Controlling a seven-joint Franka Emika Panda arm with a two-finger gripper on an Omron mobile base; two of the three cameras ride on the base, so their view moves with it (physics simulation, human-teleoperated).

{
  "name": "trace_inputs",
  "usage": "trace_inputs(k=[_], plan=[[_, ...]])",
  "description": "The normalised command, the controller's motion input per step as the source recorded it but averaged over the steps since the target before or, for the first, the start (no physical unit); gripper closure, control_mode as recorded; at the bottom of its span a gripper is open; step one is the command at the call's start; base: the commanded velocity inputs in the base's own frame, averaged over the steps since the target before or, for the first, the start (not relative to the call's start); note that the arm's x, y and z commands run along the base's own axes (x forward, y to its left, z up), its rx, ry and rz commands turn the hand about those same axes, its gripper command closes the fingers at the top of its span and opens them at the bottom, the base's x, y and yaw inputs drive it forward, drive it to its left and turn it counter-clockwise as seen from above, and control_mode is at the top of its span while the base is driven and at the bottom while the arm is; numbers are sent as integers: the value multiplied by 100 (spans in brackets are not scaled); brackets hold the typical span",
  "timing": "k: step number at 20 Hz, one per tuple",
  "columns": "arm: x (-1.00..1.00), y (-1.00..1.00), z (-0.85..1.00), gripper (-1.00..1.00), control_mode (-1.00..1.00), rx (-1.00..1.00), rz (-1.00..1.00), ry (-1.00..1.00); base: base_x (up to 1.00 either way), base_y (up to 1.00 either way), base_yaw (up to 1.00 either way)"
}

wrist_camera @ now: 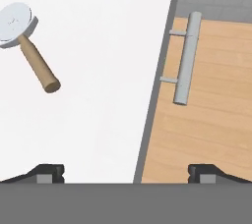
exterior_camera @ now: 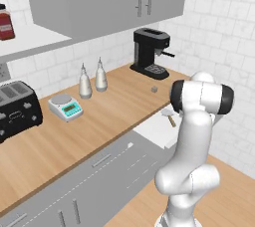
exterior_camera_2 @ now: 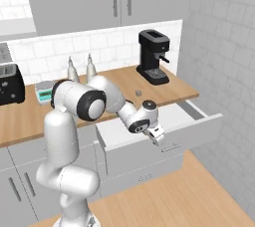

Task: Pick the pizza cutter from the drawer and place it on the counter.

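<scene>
Three views show us one moment at an open drawer (exterior_camera_2: 199, 121) set under the counter (exterior_camera_2: 114, 89). In the right base view the drawer stands pulled out, its white inside exposed and its grey front panel toward the room. The white arm reaches down over the drawer's front edge, and the gripper (exterior_camera_2: 157, 136) hangs just at that panel. In the hand view we see the two dark fingertips (wrist_camera: 49, 173) spread wide apart at the bottom, one over the white drawer floor and the other over the wooden room floor (wrist_camera: 206, 120), with nothing between them. The drawer's grey front edge runs up between them, and its metal bar handle (wrist_camera: 187, 58) lies beyond it.

The pizza cutter (wrist_camera: 27, 41) lies flat on the white drawer floor, well apart from the fingertips, its pale round wheel pointing away from the hand and its brown handle slanting back. In the left base view we find it in the drawer beside the arm's elbow (exterior_camera: 169, 116).

On the counter stand a black coffee machine (exterior_camera_2: 153, 56), two grey bottles (exterior_camera: 93, 77), a small scale (exterior_camera: 65, 106), a black toaster (exterior_camera: 17, 110) and a tiny grey lump (exterior_camera: 154, 89).
</scene>
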Motion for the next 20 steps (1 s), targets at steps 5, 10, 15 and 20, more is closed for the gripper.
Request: trace_inputs(k=[5, 10, 15, 20], plan=[[6, 0, -24, -100, -100, -3, 0, 0, 0, 0, 0], [1, 0, -13, -100, -100, -2, 0, 0, 0, 0, 0], [-41, -17, 0, -100, -100, 0, 0, 1, 0, 0, 0], [-91, -45, 11, -100, -100, 6, 0, 6, 0, 0, 0]])
